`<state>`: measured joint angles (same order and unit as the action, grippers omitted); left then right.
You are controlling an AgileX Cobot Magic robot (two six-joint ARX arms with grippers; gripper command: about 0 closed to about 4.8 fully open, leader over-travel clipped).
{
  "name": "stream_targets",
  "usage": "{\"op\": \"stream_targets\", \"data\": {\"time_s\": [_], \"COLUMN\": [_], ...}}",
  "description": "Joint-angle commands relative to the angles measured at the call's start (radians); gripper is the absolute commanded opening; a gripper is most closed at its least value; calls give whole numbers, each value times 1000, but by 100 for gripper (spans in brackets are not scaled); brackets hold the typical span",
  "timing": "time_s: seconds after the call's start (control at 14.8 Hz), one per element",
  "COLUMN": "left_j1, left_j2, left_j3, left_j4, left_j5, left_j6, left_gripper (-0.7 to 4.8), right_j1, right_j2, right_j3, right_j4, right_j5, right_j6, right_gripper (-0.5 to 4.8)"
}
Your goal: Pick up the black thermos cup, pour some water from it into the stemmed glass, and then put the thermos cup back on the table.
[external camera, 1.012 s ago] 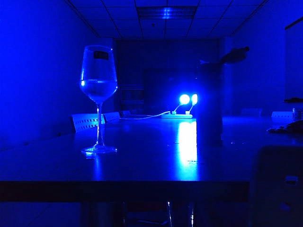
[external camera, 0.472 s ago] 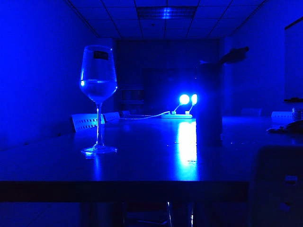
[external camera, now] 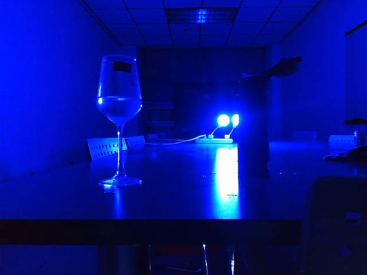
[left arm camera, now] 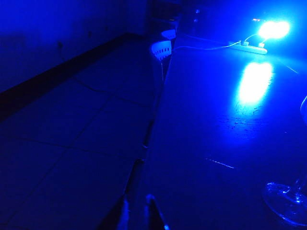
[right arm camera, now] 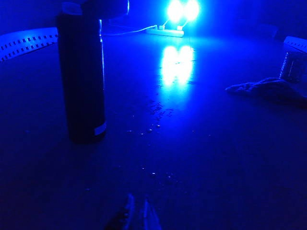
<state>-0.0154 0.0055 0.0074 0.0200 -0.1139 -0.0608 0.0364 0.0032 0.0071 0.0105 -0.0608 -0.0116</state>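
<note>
Blue gloom; left gripper [left arm camera: 138,213] and right gripper [right arm camera: 135,211] jaws closed, empty, half cropped.

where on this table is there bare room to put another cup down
Bare stretch between the stemmed glass and the black thermos cup, toward the table front edge. More crowded right of the thermos: a crumpled cloth. Droplets wet the middle.
</note>
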Motion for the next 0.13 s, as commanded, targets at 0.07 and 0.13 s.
{"op": "stream_targets", "data": {"time_s": [0.07, 0.13], "left_j1": [1, 1], "left_j2": [1, 1], "left_j3": [-1, -1], "left_j4": [11, 11], "left_j5": [2, 2], "left_j6": [1, 1], "left_gripper": [52, 52], "right_j1": [0, 0], "right_j2": [0, 0], "right_j3": [-2, -2], "right_j4": [20, 20], "right_j5": [2, 2], "right_j6": [4, 4], "right_gripper": [31, 31]}}
